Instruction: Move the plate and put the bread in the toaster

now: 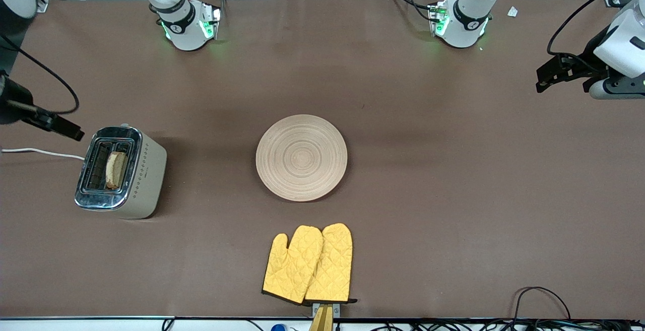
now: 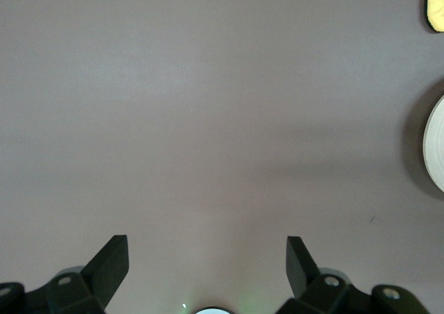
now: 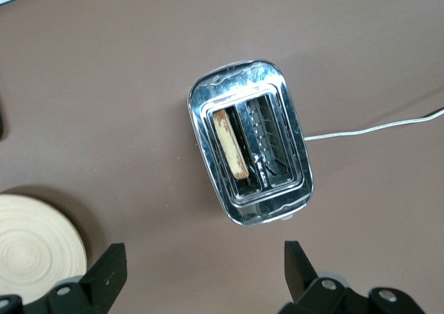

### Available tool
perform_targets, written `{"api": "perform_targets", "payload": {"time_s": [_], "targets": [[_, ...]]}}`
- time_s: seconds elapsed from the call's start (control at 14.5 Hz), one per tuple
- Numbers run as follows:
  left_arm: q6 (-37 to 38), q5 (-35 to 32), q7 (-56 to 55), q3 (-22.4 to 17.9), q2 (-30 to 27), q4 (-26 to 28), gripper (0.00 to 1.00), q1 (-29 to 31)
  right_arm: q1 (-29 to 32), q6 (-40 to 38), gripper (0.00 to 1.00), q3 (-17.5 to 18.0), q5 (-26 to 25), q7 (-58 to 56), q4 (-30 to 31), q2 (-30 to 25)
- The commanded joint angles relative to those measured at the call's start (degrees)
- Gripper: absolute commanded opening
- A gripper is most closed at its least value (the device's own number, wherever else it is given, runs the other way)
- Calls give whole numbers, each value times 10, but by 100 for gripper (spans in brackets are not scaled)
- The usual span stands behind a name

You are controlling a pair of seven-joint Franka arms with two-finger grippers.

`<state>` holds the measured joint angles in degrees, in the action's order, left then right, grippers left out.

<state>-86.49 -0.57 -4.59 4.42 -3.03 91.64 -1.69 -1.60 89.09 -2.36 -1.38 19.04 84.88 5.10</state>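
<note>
**A:** Where's the bread (image 1: 115, 169)?

**B:** Standing on edge in the toaster (image 1: 121, 172), in the slot nearer the plate. The toaster sits toward the right arm's end of the table (image 1: 453, 180), with its white cord (image 1: 43, 152) trailing off past that end.

**A:** And the plate (image 1: 301, 157)?

**B:** Flat in the middle of the table, bare. A pair of yellow oven mitts (image 1: 308, 264) lies nearer the front camera than the plate, close to the table's edge.

**A:** The claws?

**B:** The right claw (image 3: 205, 276) hangs above the toaster, fingers spread wide, gripping nothing. The left claw (image 2: 207, 265) waits over bare table at the left arm's end, likewise wide apart and empty.
</note>
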Motion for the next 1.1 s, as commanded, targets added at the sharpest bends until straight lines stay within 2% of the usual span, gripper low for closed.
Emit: {"api": "perform_targets", "payload": {"time_s": [0.0, 0.34, 0.55, 1.03], "targets": [[0, -1, -2, 0, -7, -1, 100, 0, 4, 32, 100, 9, 28, -11, 85, -69], [1, -4, 0, -1, -7, -1, 100, 0, 3, 74, 100, 9, 40, -36, 136, -106], [1, -4, 5, -1, -2, -17, 100, 0, 7, 80, 100, 6, 40, -114, 136, -106], [19, -37, 1, 2, -1, -30, 100, -7, 37, 73, 100, 2, 26, -181, 118, -103]]}}
